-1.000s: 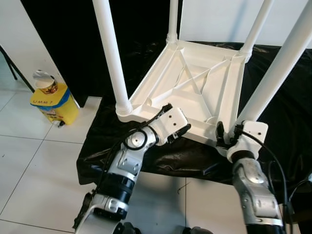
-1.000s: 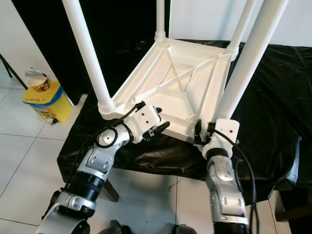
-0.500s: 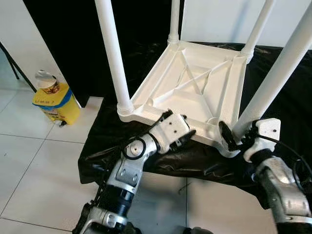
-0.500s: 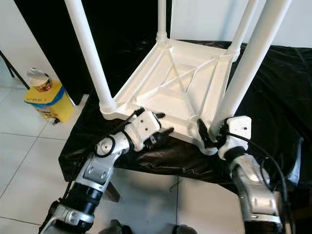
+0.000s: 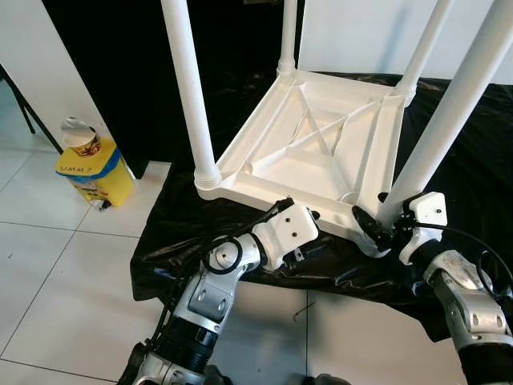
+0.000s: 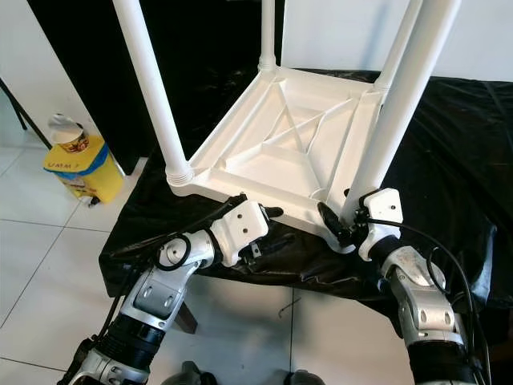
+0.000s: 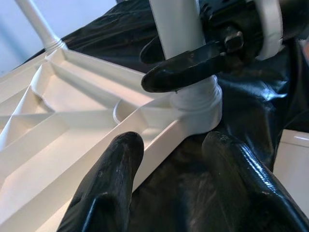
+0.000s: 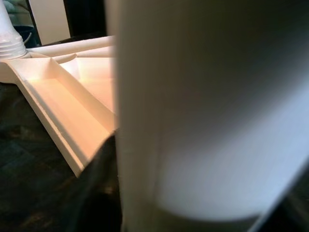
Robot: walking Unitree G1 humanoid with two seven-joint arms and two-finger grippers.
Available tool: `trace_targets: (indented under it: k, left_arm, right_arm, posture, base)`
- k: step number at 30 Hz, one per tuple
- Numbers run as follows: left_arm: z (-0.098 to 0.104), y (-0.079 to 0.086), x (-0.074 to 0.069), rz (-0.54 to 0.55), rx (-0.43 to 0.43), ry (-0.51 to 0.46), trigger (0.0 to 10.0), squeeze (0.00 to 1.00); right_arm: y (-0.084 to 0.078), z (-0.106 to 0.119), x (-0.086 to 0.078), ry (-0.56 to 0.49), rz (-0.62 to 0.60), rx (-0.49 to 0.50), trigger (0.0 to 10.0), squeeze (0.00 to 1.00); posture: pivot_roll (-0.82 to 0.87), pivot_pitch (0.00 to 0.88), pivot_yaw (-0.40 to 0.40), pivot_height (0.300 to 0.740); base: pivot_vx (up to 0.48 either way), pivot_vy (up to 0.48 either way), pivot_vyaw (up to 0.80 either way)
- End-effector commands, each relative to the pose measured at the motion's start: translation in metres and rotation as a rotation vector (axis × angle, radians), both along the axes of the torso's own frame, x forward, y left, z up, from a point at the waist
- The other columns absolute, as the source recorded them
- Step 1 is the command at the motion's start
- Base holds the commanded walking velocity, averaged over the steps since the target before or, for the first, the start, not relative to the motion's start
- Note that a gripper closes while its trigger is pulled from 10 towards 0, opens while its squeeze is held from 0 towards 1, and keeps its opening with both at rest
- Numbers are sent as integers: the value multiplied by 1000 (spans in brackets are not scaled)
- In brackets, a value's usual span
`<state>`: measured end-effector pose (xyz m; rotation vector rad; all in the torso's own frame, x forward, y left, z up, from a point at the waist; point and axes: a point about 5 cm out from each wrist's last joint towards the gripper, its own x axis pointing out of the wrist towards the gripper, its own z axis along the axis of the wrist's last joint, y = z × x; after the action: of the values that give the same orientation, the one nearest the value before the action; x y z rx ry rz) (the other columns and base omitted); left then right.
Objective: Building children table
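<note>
Fingers of the left gripper [image 7: 166,188] are seen spread apart w/ nothing held, one finger [image 7: 108,186] against the near rim of the upturned white plastic children's table top [image 5: 309,152], the other [image 7: 241,179] over the crumpled black plastic sheet [image 5: 473,172] just below that rim. The table top is laid underside-up on the sheet, its four white round legs pointing up. Left of the table top, a yellow box w/ a paper cup on it [image 5: 90,164] is stood on the white tiled floor [image 5: 56,265].

At the table top's near right corner, the right gripper [image 5: 383,227] is closed around the base of the near right white leg [image 5: 449,112], just above its socket collar [image 7: 198,104].

Judged step: seating or tightening that leg. It's best done w/ the grip kept low near the collar, the leg kept square to the socket, and the rim steadied by the left gripper so the top isn't dragged across the slippery sheet.
</note>
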<state>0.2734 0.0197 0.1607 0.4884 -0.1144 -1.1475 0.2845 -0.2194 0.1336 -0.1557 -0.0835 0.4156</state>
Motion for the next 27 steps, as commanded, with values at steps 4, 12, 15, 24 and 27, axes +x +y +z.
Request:
trace_targets:
  k: [4,12,15,24,27]
  left_arm:
    - [-2,2,-1,2,33,1,10000,0]
    - [-2,2,2,16,37,2,10000,0]
    - [-2,2,2,18,40,5,10000,0]
    - [-2,4,4,28,46,3,10000,0]
    - [-2,4,4,28,46,2,10000,0]
  right_arm:
    - [1,-8,-1,19,22,-6,1922,0]
    - [3,-11,-4,29,-76,33,10000,0]
    - [3,-14,-3,42,-186,33,10000,0]
    - [8,-17,-6,52,-437,106,10000,0]
    - [7,-17,-7,52,-501,115,10000,0]
  posture:
    - [-41,25,-15,740]
    - [-47,29,-17,740]
    - [-48,29,-17,740]
    - [-43,31,-21,740]
    - [-42,33,-24,740]
  base:
    - [0,0,0]
    - [0,0,0]
    - [0,0,0]
    - [0,0,0]
    - [0,0,0]
